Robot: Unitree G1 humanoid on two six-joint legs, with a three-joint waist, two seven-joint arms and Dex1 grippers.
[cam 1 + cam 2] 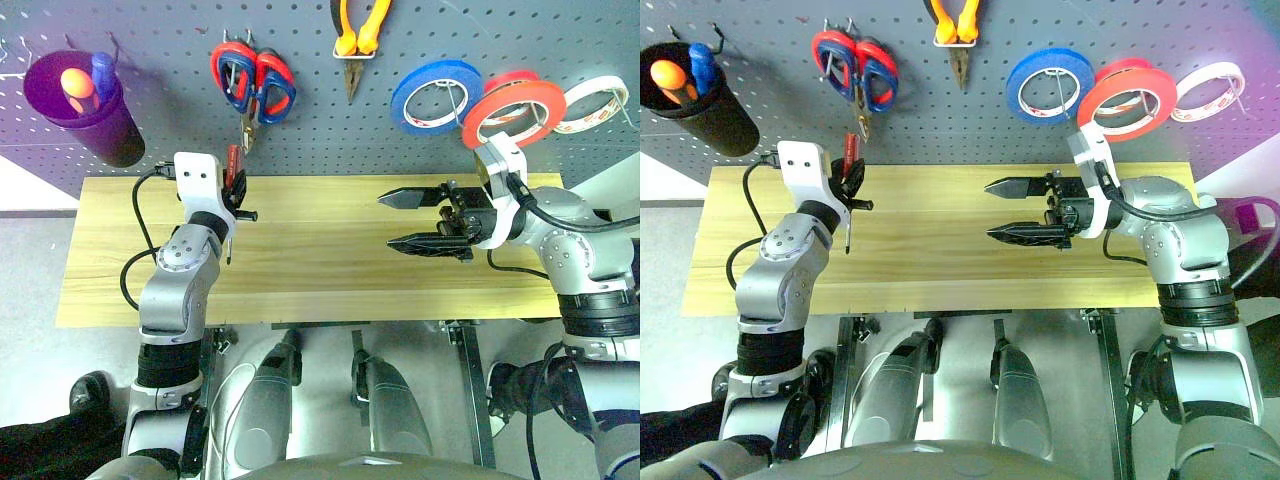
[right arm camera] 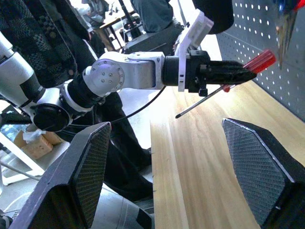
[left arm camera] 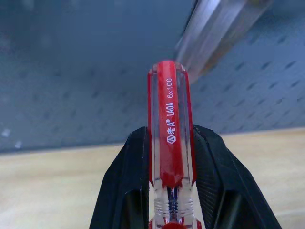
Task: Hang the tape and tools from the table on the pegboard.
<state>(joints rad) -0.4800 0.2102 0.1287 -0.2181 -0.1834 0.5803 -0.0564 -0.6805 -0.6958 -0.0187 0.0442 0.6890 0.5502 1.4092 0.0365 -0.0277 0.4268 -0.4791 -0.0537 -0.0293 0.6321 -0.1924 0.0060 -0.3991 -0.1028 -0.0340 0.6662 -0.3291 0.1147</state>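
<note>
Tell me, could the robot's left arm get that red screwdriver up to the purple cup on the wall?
Probably yes. The left pincer grips the screwdriver just below the pegboard, and nothing stands between it and the purple cup, though the cup hangs higher and farther left.

place: workshop | evidence: pegboard [image 1: 150, 60] hung with tools, tape rolls; wooden table [image 1: 320, 260]

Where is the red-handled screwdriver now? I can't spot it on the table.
The left gripper holds the screwdriver above the table's left part, just below the red-handled scissors.
</note>
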